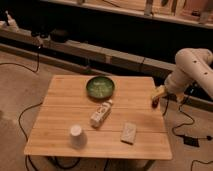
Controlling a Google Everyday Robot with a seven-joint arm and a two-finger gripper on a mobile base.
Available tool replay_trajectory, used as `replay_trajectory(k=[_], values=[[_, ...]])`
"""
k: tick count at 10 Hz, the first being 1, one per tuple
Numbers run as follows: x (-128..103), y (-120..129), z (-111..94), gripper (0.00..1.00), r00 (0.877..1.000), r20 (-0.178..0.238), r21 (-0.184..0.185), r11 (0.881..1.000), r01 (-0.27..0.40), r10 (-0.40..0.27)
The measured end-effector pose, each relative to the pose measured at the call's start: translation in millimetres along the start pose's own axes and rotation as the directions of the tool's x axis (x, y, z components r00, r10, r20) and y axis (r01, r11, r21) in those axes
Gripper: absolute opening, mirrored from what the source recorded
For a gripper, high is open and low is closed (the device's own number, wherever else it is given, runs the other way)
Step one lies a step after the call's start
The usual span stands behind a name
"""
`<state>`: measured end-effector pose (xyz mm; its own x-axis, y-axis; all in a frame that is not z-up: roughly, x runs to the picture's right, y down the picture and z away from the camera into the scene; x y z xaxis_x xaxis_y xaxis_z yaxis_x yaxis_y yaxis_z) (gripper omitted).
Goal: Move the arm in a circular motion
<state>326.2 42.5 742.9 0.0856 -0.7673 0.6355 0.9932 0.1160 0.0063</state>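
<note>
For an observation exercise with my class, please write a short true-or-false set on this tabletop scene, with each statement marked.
1. The round green bowl sits towards the far side of the light wooden table. True.
2. The cream-white tubular robot arm comes in from the picture's left. False: it comes in from the picture's right.
3. The arm's tan tool is at the table's right edge, apart from the bowl. True.
4. The small white cup stands inside the bowl. False: it stands on the table near the front edge.
5. The tool grips the white carton. False: the carton lies mid-table, away from it.
</note>
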Motion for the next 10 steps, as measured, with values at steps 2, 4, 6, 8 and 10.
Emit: replay_trajectory(k=[2,4,6,8,10], values=[[44,-26,-6,0.8,1.0,-0.023,-0.031,0.999,0.017,-0.018],[80,-78,-10,0.8,0.996,-0.035,-0.048,0.996,0.079,-0.081],[93,-130,-10,0.8,0.985,-0.031,-0.05,0.984,0.17,-0.171],[79,-181,-6,0.8,0.958,-0.003,-0.02,0.958,0.286,-0.286],[50,-217,-3,0.8,0.926,0.025,0.047,0.926,0.375,-0.377]])
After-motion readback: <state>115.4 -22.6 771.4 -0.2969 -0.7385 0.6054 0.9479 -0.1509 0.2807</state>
